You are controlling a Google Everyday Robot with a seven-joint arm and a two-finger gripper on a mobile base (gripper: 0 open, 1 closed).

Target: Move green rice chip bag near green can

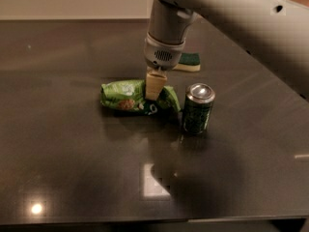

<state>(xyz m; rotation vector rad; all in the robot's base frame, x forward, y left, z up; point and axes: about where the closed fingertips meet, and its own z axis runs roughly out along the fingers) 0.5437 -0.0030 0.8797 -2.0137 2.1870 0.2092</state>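
Observation:
The green rice chip bag (123, 96), a light-green wrinkly foil bag, lies lengthwise at the middle of the dark table (63, 144). My gripper (154, 92) comes straight down onto the bag's right half and is opening; one tan finger (155, 83) shows in front of the foil. The green can (197, 109) stands upright just right of the bag, dark green with a silver top. The bag's right end is a small gap from the can, not touching it.
A yellow sponge with a dark green top (189, 62) lies behind the gripper and the can. The arm (231, 13) reaches in from the upper right. The table's front edge runs along the bottom of the view.

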